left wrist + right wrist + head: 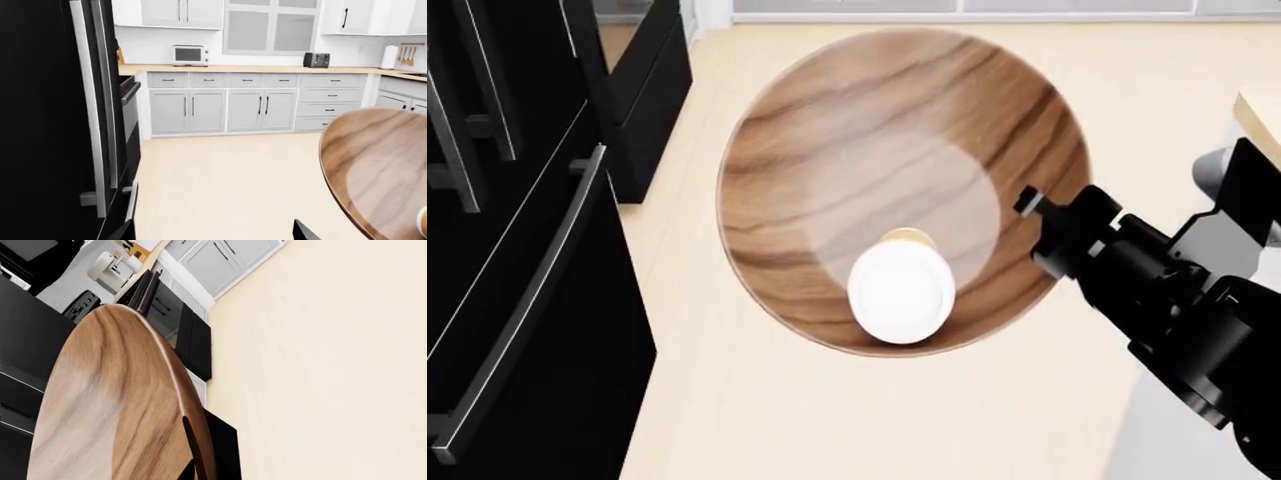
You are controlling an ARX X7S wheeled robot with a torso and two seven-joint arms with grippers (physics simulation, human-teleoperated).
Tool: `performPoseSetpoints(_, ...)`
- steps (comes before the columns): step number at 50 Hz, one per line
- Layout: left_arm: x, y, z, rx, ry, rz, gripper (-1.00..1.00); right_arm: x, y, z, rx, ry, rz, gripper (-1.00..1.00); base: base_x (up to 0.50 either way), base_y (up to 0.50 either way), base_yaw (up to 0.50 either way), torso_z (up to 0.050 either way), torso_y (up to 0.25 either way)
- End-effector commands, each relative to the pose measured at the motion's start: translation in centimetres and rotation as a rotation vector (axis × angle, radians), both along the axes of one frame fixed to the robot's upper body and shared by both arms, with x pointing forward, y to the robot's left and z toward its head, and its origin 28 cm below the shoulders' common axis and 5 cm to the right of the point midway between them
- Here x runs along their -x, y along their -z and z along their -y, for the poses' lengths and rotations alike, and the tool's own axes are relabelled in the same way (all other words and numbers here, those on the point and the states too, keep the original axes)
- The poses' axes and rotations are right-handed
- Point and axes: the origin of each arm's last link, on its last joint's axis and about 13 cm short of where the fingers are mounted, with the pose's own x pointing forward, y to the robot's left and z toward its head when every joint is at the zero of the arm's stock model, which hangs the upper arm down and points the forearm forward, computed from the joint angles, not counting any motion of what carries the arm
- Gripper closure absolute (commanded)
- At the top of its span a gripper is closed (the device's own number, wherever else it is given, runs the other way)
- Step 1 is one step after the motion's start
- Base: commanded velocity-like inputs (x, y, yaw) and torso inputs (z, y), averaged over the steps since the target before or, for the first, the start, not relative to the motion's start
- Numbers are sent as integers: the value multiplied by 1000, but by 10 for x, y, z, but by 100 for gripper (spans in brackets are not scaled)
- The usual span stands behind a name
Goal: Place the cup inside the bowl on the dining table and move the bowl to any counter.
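One bowl, one cup, one arm in the head view.
One wooden bowl (827,150) holds one white-lidded cup (898,290); one black arm (1154,290) reaches its rim. On the far counter (267,69) stand one toaster oven (190,55), one toaster (316,60) and one paper-towel roll (389,56).

From my head view, the wooden bowl (901,130) fills the middle, held up over open pale floor (868,420). My right arm (1154,290) blocks its right rim. A tall black fridge (507,300) walls off the left side, close by. In my left wrist view, wide bare floor runs to grey cabinets (257,102) under a tan counter (253,69).
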Motion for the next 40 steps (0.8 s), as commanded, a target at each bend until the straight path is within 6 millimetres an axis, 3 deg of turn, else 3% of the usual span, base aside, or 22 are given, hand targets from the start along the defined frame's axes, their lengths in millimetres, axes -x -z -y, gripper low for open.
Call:
performPoseSetpoints(1,-1,2,4,-2,5,-4,-100,-3,-4,-1,1,-4,43,100,500,-7,0,0,0)
performPoseSetpoints(40,1,0,0,2,6,-5,-100,-3,-3,0,-1,1,41,100,500,-7,0,0,2)
